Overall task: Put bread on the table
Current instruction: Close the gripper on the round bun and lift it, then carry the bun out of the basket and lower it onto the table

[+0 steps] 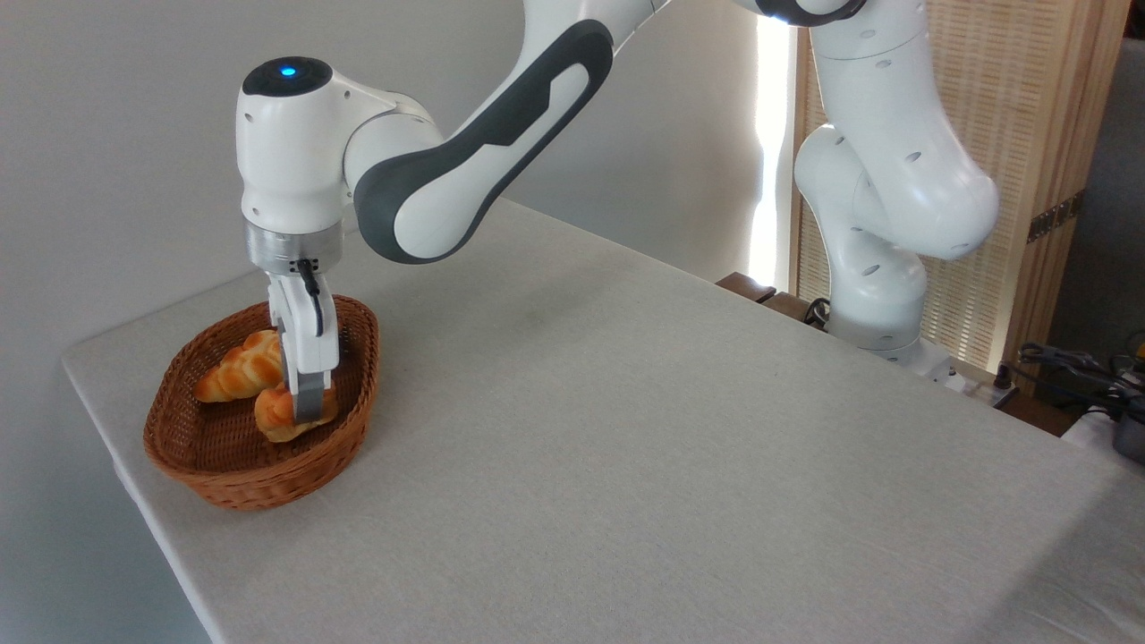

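Observation:
The bread [275,417], a small round golden-orange bun, lies in the brown wicker basket [234,483] at the left end of the table [626,429]. My gripper [306,407] reaches straight down into the basket, its fingers down at the bun. The near finger [309,394] covers the bun's middle. From this side the second finger is hidden, so I cannot tell whether the jaws are closed on the bun. The bun seems to rest low in the basket.
A longer braided golden loaf [238,368] lies in the basket just behind the bun, beside the gripper. The arm's base [886,331] stands at the table's far right edge. A wooden slatted screen [1029,179] and cables [1073,362] are beyond it.

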{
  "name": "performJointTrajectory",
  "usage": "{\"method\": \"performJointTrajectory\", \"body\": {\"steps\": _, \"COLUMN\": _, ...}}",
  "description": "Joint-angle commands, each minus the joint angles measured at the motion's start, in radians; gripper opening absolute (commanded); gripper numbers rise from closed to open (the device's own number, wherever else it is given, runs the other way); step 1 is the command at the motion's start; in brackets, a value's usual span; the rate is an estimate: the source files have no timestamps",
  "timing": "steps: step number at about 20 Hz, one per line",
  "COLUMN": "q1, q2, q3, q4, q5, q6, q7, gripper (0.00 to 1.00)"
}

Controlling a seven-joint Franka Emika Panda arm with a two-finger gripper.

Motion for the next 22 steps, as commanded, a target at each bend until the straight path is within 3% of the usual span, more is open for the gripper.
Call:
{"method": "performJointTrajectory", "body": {"steps": 1, "q1": 0.000, "q2": -0.004, "q3": 0.004, "q4": -0.008, "q5": -0.013, "q6": 0.009, "q7": 0.020, "gripper": 0.21}}
{"method": "performJointTrajectory", "body": {"steps": 7, "q1": 0.002, "q2": -0.010, "q3": 0.014, "q4": -0.001, "q5": -0.028, "q6": 0.011, "q7": 0.009, "gripper": 0.21}}
{"method": "performJointTrajectory", "body": {"steps": 11, "q1": 0.009, "q2": -0.015, "q3": 0.026, "q4": 0.025, "q5": -0.186, "q6": 0.018, "q7": -0.049, "gripper": 0.21}}
{"method": "performJointTrajectory", "body": {"steps": 13, "q1": 0.009, "q2": -0.028, "q3": 0.056, "q4": 0.041, "q5": -0.230, "q6": 0.017, "q7": -0.069, "gripper": 0.22}}
{"method": "performJointTrajectory", "body": {"steps": 15, "q1": 0.009, "q2": -0.059, "q3": 0.087, "q4": 0.043, "q5": -0.240, "q6": 0.004, "q7": -0.072, "gripper": 0.22}}
{"method": "performJointTrajectory", "body": {"steps": 18, "q1": 0.005, "q2": -0.119, "q3": 0.153, "q4": 0.042, "q5": -0.223, "q6": -0.139, "q7": -0.048, "gripper": 0.24}}
{"method": "performJointTrajectory", "body": {"steps": 22, "q1": -0.041, "q2": -0.174, "q3": 0.300, "q4": 0.032, "q5": -0.189, "q6": -0.461, "q7": 0.235, "gripper": 0.26}}
